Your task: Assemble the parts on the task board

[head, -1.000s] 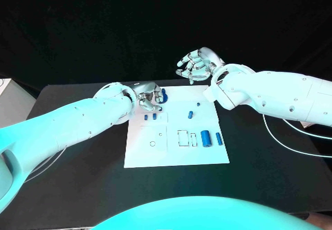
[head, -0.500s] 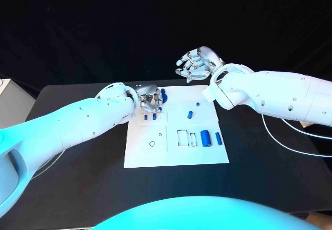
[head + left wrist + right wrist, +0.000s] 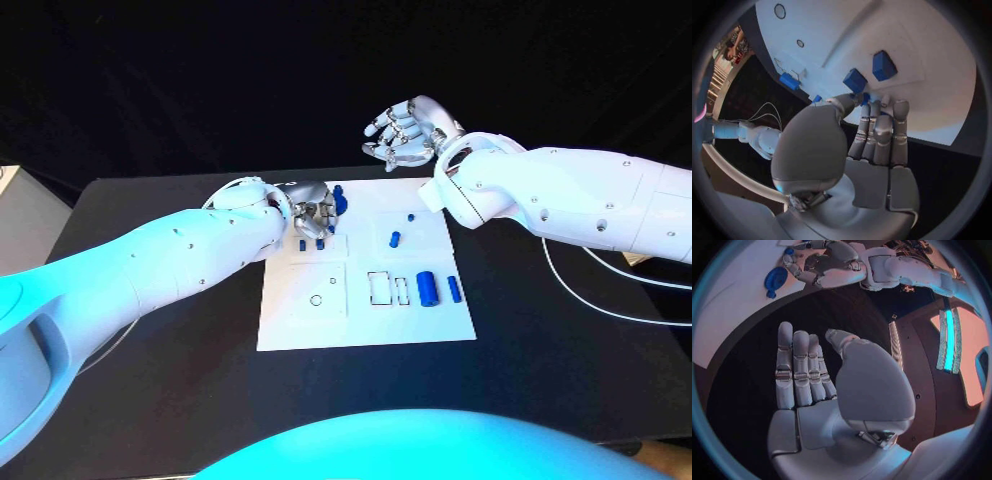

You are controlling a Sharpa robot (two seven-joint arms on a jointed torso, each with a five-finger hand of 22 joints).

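The white task board (image 3: pixel 303 320) lies mid-table. My left hand (image 3: pixel 307 210) hovers over its far left corner, fingers drawn together. A small blue part (image 3: pixel 863 97) shows between its thumb and fingertips, apparently pinched. Beside that hand lies a blue ring (image 3: pixel 338 200), also seen as the ring (image 3: pixel 774 277) near the left hand (image 3: pixel 820 265). Two blue blocks (image 3: pixel 854 80) (image 3: pixel 884 65) sit just beyond the fingertips. A thick blue cylinder (image 3: pixel 428 287) and a slim one (image 3: pixel 456 289) lie on the board's right side. My right hand (image 3: pixel 408 132) is raised beyond the board's far edge, fingers apart and holding nothing.
Two small blue pieces (image 3: pixel 397 239) (image 3: pixel 413 216) lie on the board's far right part. Rectangular slots (image 3: pixel 382 288) and round holes (image 3: pixel 317 299) mark the board's near half. White cables (image 3: pixel 606 290) trail over the black table to the right.
My left hand has edged a little nearer over the board's far left corner and covers no more of the blue ring than before. The right hand has barely moved.
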